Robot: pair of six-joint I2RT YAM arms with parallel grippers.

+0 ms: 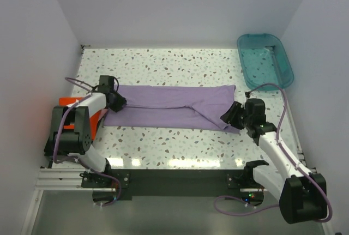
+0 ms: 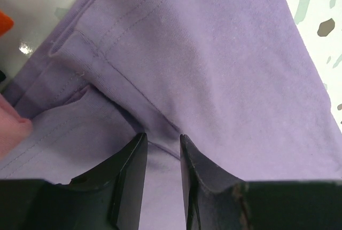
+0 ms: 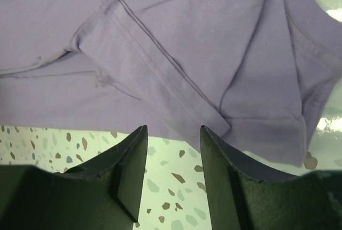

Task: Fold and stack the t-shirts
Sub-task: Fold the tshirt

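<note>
Folded lavender t-shirt (image 1: 169, 107), flat strip, long axis left-right

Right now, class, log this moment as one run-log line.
task: folding lavender t-shirt | left fingers: part open over cloth | right fingers: open, off cloth | orange bin: standing far left

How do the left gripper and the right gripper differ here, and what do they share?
The left gripper is part open over a fold of the lavender t-shirt; the right gripper stands wider, holding nothing. Cloth fills the gap of the left gripper; speckled table shows in that of the right gripper. Both have dark fingers and sit at opposite ends of that shirt.
</note>
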